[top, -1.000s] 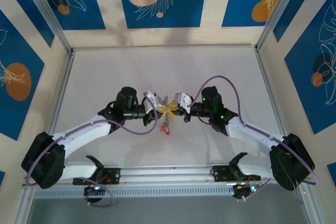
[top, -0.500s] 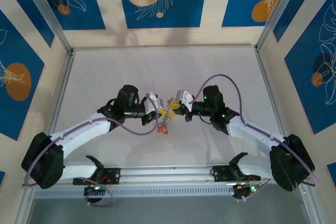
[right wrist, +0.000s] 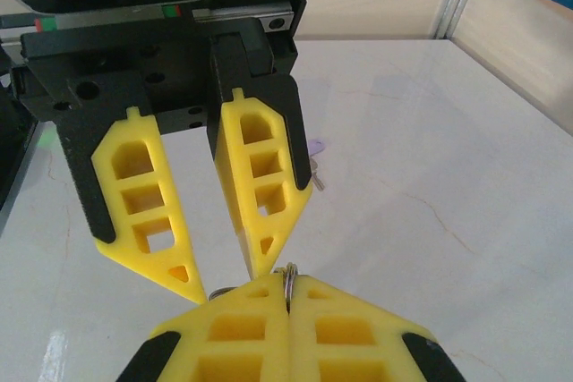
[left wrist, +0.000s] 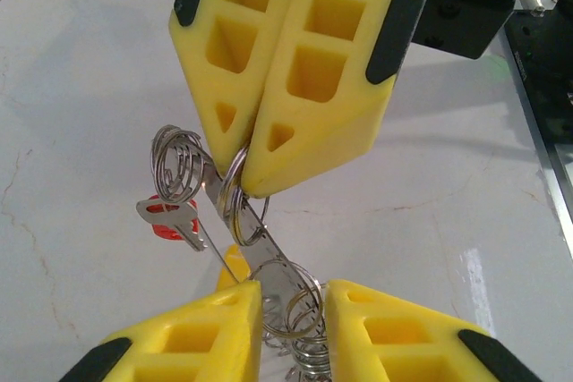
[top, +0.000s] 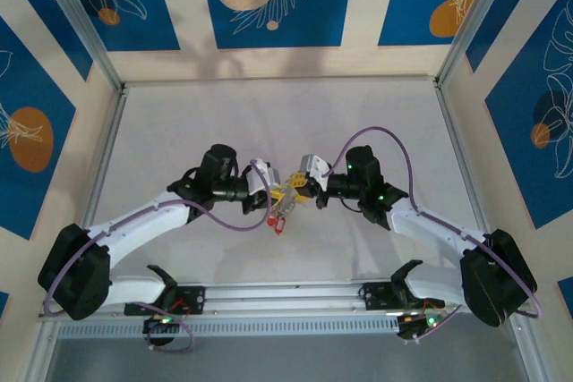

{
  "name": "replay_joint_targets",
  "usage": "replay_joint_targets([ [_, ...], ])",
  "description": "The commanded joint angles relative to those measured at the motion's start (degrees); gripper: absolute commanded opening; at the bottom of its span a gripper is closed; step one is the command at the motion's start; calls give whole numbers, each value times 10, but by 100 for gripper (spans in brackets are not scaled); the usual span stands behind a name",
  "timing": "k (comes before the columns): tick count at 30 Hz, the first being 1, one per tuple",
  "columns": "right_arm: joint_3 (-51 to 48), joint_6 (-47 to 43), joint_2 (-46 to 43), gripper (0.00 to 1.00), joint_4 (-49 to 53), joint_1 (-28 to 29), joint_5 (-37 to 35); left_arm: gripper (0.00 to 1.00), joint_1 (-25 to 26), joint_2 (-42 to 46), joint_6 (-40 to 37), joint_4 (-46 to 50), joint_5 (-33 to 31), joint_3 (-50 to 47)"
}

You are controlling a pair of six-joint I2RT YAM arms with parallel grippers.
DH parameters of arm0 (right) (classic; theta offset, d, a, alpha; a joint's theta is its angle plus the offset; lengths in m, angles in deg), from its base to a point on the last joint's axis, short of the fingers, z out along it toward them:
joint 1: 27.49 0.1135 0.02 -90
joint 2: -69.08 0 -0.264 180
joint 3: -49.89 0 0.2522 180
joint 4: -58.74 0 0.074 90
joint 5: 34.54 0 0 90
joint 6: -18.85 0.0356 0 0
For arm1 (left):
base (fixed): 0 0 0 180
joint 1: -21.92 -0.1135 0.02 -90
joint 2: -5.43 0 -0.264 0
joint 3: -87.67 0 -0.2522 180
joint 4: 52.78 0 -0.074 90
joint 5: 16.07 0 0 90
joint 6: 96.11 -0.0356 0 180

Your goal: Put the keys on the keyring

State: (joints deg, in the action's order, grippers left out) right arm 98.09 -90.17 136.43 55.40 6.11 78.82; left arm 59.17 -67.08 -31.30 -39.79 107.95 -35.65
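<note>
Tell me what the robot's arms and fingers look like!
The left arm and right arm are smooth white tubes with chunky black joints. A purple cable loops along each one. Tiny green lights glow on the right arm. The fingers are bright yellow wedges with square and triangle holes and black strips on their outer edges.

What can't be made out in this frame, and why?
1. Top view: the keys are too small to count, or to tell which are threaded.
2. Left wrist view: the red key sits mostly behind a silver key; the bottom edge cuts off the coils between the left end effector's fingers.
3. Right wrist view: the right end effector hides nearly all of the ring it pinches.
</note>
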Motion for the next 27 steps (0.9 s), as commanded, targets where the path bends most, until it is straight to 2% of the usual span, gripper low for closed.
replay_joint_targets([
  [1, 17, 7, -4, 0, -18, -1, 9, 24, -3, -2, -20, 10, 10, 16],
  [8, 18, 7, -2, 0, -21, -1, 8, 34, -1, 1, -51, 40, 1, 11],
  [12, 20, 7, 1, 0, -21, -1, 11, 35, 3, 5, -68, 36, -13, 1],
  [18, 21, 8, 2, 0, -22, -1, 12, 34, 19, 11, -107, 17, -52, -5],
  [24, 21, 9, 2, 0, -25, -1, 12, 33, 47, 16, -157, -4, -126, -13],
  [27, 21, 8, 2, 0, -25, -1, 11, 29, 53, 24, -166, -28, -148, -24],
])
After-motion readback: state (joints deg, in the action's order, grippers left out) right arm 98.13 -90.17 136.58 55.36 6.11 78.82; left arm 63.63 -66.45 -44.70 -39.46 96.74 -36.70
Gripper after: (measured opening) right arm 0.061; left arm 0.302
